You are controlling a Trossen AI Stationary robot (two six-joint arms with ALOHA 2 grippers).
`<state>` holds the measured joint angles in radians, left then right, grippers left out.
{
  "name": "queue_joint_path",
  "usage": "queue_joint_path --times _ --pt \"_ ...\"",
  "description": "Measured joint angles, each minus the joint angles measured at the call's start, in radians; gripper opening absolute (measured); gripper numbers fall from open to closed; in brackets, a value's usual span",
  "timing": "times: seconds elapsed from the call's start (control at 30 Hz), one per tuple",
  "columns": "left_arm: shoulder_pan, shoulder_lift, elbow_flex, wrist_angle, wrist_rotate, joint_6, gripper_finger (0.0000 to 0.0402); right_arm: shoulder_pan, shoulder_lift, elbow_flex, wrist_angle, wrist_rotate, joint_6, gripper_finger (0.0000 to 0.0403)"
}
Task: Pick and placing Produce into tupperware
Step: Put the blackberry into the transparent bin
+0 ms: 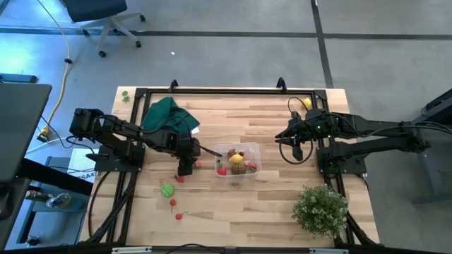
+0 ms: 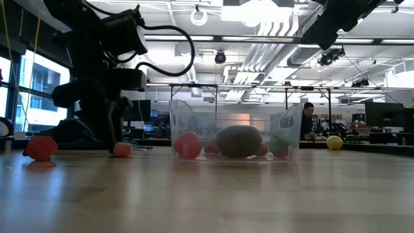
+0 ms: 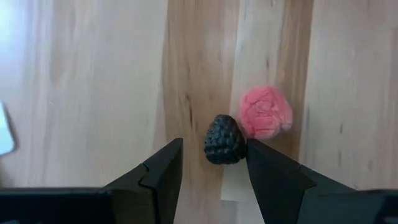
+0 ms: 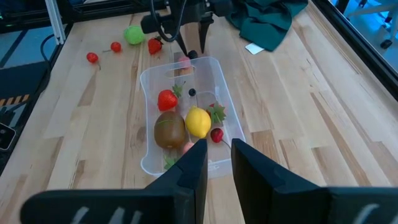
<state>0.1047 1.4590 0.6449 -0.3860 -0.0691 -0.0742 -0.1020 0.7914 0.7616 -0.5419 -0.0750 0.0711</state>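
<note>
Picking is the step now: left end effector [image 3: 211,168], fingers apart, stands low over the bench [image 1: 233,204] with a small dark berry [image 3: 224,139] between them, not yet clamped, a pink piece [image 3: 266,111] touching beside. Next it must close and lift over the near wall of the tupperware [image 1: 238,160]. Right end effector [image 4: 216,163] waits beyond the tub, seemingly empty, fingers slightly apart; open bench lies around.

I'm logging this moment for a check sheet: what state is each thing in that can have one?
left gripper: open, down at the table over a small dark berry and a pink berry
right gripper: slightly open, empty, held back from the tub
tupperware: upright, no lid, part filled with produce
green cloth: crumpled on the table
</note>
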Motion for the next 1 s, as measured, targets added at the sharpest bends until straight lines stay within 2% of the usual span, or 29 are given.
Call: queue_joint_path --times 1.0 --pt "0.001 0.056 0.001 0.052 -0.008 0.036 0.0165 0.0 0.0 0.0 0.0 0.0 0.0 0.0062"
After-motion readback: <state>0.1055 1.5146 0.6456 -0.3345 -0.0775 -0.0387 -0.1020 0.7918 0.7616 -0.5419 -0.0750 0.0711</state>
